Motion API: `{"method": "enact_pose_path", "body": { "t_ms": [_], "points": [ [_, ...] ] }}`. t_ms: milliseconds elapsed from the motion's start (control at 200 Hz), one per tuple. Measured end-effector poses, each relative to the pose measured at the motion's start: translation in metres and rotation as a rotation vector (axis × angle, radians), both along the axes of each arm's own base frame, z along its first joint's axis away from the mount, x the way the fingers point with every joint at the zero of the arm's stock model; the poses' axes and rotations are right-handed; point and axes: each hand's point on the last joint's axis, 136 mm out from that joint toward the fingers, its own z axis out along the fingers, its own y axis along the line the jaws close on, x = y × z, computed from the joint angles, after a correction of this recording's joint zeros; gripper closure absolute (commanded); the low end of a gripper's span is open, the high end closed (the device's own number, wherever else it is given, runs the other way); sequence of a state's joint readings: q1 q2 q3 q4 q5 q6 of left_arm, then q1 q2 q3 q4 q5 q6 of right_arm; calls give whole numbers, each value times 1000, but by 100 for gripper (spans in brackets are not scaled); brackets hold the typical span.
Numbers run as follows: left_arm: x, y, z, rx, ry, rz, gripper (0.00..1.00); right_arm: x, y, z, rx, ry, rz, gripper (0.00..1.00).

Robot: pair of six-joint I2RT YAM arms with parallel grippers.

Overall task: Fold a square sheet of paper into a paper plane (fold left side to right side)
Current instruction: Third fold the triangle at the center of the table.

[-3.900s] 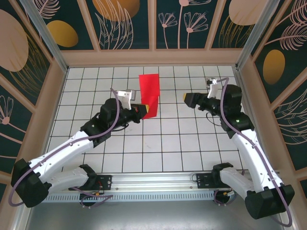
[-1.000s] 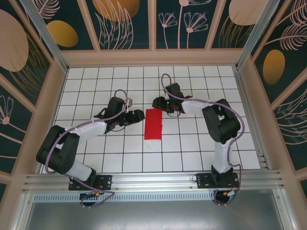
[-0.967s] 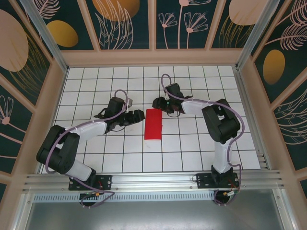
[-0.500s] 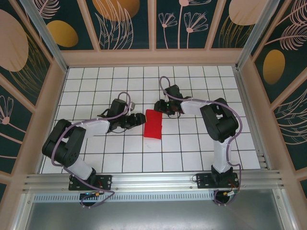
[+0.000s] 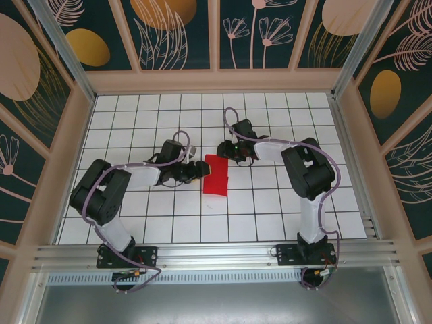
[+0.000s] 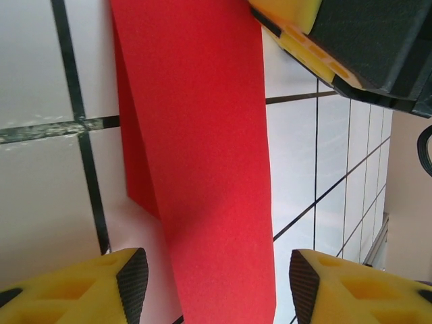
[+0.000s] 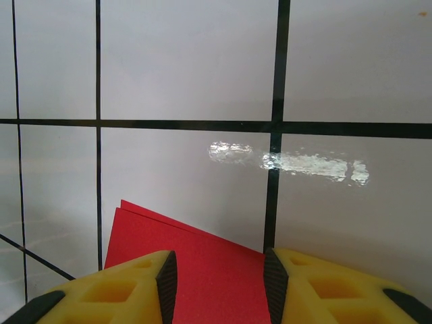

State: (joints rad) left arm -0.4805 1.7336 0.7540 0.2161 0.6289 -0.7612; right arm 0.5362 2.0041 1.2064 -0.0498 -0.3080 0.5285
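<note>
The square sheet of paper lies on the white grid table as a narrow red strip folded in two layers, slightly tilted. My left gripper is low at the strip's left edge. In the left wrist view its yellow fingers stand open on either side of the red strip, the gripper apart from the paper, with a lower layer peeking out on the left. My right gripper sits at the strip's far end. In the right wrist view the gripper straddles the paper's corner, its jaws open with a gap.
The right gripper's yellow and black body shows at the top right of the left wrist view. Wooden walls border the tiled table. A shiny smear marks a grid line just beyond the paper.
The paper, earlier held up at the back, lies flat. Over the last second the left gripper slid in against its left edge, the strip tilted slightly, and both jaws narrowed.
</note>
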Motion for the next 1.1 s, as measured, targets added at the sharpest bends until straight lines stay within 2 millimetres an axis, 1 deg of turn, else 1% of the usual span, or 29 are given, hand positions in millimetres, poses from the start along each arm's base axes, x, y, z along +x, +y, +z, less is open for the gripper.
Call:
{"method": "enact_pose_path", "body": {
  "t_ms": [120,205,295,400,440,465,525,641,716,806,876,951,986,1016,1031,1046,1076,1096],
  "points": [
    [-3,-4,-5,-2,13,-13,45,0,0,0,0,0,0,57],
    [-5,-6,-7,-3,20,-18,50,0,0,0,0,0,0,58],
    [-4,-7,-6,-3,20,-18,59,0,0,0,-2,-3,5,57],
    [-3,-7,-6,-2,18,-16,71,0,0,0,-4,-7,11,55],
    [-3,-7,-6,-2,19,-14,75,0,0,0,-5,-10,16,53],
    [-3,-6,-6,-1,18,-14,77,0,0,0,-6,-13,20,47],
    [-3,-6,-7,3,19,-9,83,0,2,2,-2,-21,28,40],
    [-3,-7,-7,9,16,-10,89,3,1,9,-16,-65,48,27],
    [-6,-10,-8,10,18,-14,92,8,-6,18,-49,-113,47,22],
    [-9,-14,-7,13,17,-21,94,12,-19,40,-86,-200,43,19],
    [-10,-16,-6,16,14,-18,96,3,-31,62,-103,-278,46,19],
    [-11,-17,-4,15,14,-12,98,-14,-44,84,-110,-363,52,19],
    [-12,-17,-2,14,15,-6,98,-27,-50,94,-115,-411,56,19],
    [-13,-17,0,13,15,-2,99,-34,-53,98,-120,-439,58,19],
    [-13,-17,0,12,15,1,99,-43,-54,101,-121,-457,68,19],
    [-13,-17,1,10,16,3,100,-47,-54,103,-123,-473,73,19],
    [-14,-17,3,7,16,7,100,-64,-53,106,-124,-514,98,19],
    [-14,-17,4,5,16,8,100,-71,-51,106,-122,-524,113,19]
  ]
}}
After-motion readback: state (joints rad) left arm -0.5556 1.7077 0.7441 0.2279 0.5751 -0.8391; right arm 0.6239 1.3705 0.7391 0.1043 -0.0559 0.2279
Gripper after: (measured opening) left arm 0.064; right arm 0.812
